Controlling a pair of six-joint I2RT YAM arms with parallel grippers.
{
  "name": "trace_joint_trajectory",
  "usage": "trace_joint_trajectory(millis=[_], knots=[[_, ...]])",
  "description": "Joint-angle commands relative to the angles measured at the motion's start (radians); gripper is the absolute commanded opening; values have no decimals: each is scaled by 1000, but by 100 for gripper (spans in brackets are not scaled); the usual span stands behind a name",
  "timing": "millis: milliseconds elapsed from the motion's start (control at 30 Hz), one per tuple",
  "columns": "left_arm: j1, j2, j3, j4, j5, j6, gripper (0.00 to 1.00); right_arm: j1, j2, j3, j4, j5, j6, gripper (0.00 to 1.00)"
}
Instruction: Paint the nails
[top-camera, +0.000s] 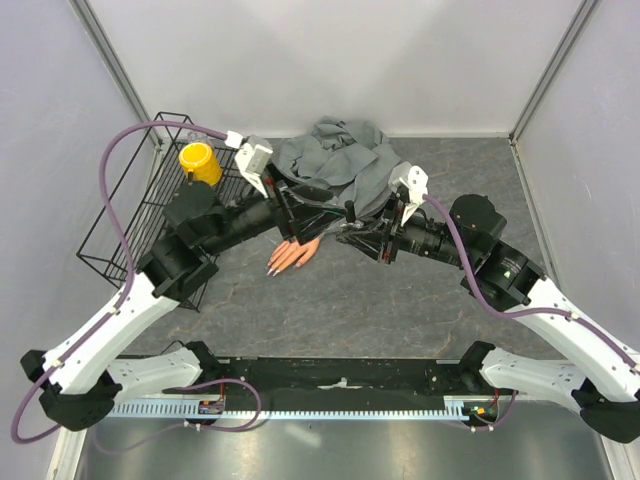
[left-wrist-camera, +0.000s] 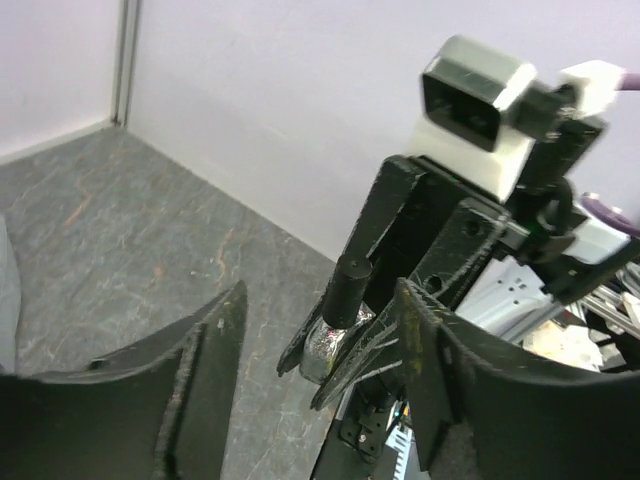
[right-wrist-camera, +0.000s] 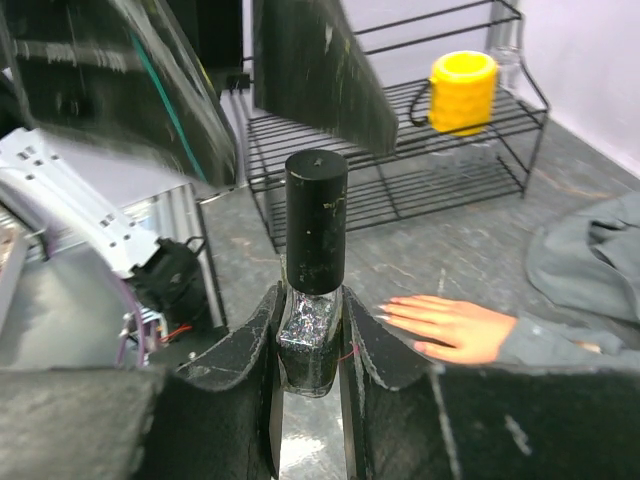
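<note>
Left pincer (left-wrist-camera: 318, 300) spread near the black cap (right-wrist-camera: 316, 215): we judge it should centre, close, then twist. Mannequin nails (right-wrist-camera: 390, 304) rest on the surface (top-camera: 400, 300) between the arms. Right pincer (right-wrist-camera: 312, 298) pinches the polish bottle (right-wrist-camera: 306, 338); keep upright.

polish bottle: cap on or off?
On. The black cap sits on the bottle, held upright in the right pincer.

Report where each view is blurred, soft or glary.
Top external: evenly lit, sharp, no glare. Left wrist: the left gripper's fingers look soft up close. Right wrist: those same fingers are smeared at the top, the nail polish bottle is crisp with glints on its glass, the mannequin hand slightly soft.
</note>
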Motion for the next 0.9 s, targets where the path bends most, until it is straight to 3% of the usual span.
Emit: trace_joint_trajectory(millis=[0, 167, 400, 533, 600, 667, 700, 733, 767, 800, 833, 867], knots=[[-78, 30, 38, 30, -185, 21, 62, 0, 13, 59, -7, 110, -24, 0], [-136, 79, 54, 32, -262, 69, 56, 0, 19, 65, -9, 113, -24, 0], [-147, 96, 48, 32, -241, 78, 38, 0, 13, 65, -4, 117, -20, 0], [-147, 98, 35, 51, -146, 78, 2, 0, 3, 56, 14, 82, -15, 0], [-125, 105, 9, 140, 111, 98, 2, 0, -10, 35, 54, 44, -17, 0], [-98, 157, 10, 250, 402, 69, 2, 2, -31, 15, 97, -108, -12, 0], [-82, 188, 8, 310, 706, 36, 2, 0, -39, -10, 165, -183, -1, 0], [-82, 212, 10, 381, 838, -91, 2, 0, -48, -25, 224, -399, 44, 0], [-84, 235, -8, 492, 937, -180, 2, 0, -51, -45, 297, -498, 115, 0], [-85, 268, -30, 745, 1048, -280, 2, 2, -50, -94, 529, -604, 206, 0], [-85, 278, -56, 918, 1078, -499, 2, 2, -39, -122, 674, -667, 453, 0], [-84, 292, -80, 1035, 1118, -585, 2, 5, -31, -149, 826, -742, 576, 0]])
